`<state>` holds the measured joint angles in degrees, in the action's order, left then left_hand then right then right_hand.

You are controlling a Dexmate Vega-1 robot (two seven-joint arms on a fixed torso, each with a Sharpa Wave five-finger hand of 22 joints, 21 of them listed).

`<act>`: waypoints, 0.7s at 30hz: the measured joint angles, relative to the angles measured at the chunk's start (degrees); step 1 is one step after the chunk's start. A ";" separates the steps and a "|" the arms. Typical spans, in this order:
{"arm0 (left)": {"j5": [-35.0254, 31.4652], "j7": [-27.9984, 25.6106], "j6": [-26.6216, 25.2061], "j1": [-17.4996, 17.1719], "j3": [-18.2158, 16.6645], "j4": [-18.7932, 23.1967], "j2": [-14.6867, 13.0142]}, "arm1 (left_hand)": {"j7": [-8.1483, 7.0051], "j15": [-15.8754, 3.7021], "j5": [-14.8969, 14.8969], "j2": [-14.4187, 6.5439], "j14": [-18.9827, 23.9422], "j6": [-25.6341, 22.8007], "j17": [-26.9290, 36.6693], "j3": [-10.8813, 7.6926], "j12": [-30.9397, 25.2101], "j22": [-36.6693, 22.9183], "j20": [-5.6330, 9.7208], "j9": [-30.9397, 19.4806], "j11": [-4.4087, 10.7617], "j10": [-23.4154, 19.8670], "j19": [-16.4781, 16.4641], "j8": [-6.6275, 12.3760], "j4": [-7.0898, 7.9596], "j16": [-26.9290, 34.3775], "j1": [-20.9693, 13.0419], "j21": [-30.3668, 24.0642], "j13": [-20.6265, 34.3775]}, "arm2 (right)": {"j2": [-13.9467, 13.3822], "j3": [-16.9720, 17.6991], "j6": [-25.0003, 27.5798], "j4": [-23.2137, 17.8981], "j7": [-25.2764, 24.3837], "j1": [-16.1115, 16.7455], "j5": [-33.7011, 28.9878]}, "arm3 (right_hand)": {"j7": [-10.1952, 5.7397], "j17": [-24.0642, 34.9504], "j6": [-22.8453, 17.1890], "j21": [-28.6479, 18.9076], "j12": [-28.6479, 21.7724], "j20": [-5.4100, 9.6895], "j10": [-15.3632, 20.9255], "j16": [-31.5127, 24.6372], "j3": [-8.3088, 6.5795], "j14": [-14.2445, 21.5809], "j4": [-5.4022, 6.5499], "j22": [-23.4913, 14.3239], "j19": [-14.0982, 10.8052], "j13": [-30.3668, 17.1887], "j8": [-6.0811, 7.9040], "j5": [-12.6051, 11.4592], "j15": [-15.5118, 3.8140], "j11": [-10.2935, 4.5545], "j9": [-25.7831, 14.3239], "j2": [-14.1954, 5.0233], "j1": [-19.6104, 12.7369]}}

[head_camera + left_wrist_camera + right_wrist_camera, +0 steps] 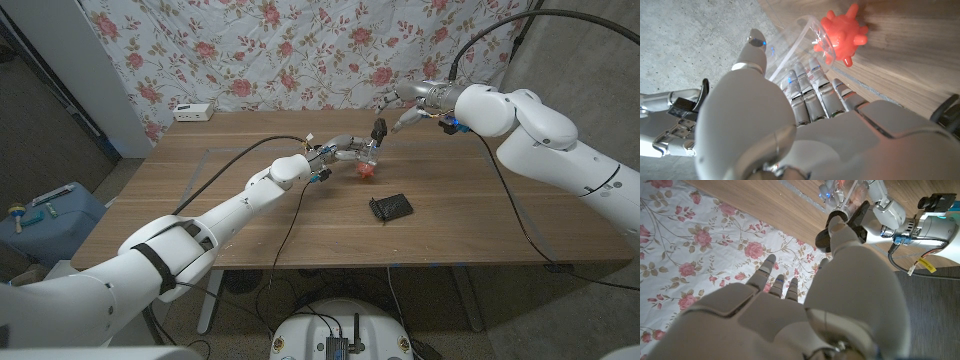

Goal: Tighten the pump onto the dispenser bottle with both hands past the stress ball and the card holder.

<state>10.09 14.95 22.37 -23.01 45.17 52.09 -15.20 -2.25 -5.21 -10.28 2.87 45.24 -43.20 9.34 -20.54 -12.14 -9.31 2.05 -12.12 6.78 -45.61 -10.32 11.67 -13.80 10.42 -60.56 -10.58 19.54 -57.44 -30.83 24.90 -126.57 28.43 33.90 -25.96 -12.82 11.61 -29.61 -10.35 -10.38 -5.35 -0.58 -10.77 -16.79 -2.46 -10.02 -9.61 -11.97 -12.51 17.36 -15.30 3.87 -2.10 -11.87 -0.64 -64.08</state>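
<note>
My left hand grips the clear dispenser bottle above the middle of the table, its fingers wrapped around the body. The black pump sits at the bottle's top. My right hand reaches in from the right and hovers open near the pump. Right under the bottle, the red spiky stress ball lies on the wood and shows through the clear plastic. The black card holder lies nearer to me, apart from both hands.
A white box stands at the table's far left edge in front of the flowered curtain. A blue object sits on the floor off the left side. Cables trail across the table along my left arm.
</note>
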 measured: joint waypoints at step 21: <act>-0.94 -1.01 -0.84 -1.23 0.19 3.17 -1.16 | 0.00 0.00 0.00 0.00 0.00 0.00 0.15 0.00 -0.17 0.00 0.00 0.00 0.00 0.00 0.00 0.24 0.00 0.00 0.00 0.00 0.00 | 0.14 -3.24 2.30 0.15 5.50 -3.65 -0.60 | -0.08 -0.01 -0.08 0.00 0.00 -0.52 -1.61 0.00 0.36 -1.26 0.79 0.00 0.52 0.28 -0.22 0.00 1.26 1.01 0.01 0.03 0.64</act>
<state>9.15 13.94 21.54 -24.25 45.36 55.26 -16.36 -2.25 -5.21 -10.28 2.87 45.24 -43.20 9.49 -20.54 -12.32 -9.32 2.05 -12.12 6.78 -45.61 -10.32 11.91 -13.79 10.43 -60.56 -10.58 19.54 -57.30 -34.07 27.20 -126.42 33.93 30.25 -26.56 -12.90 11.60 -29.69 -10.35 -10.38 -5.88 -2.19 -10.77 -16.43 -3.72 -9.22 -9.61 -11.45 -12.24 17.14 -15.30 5.12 -1.09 -11.87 -0.61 -63.44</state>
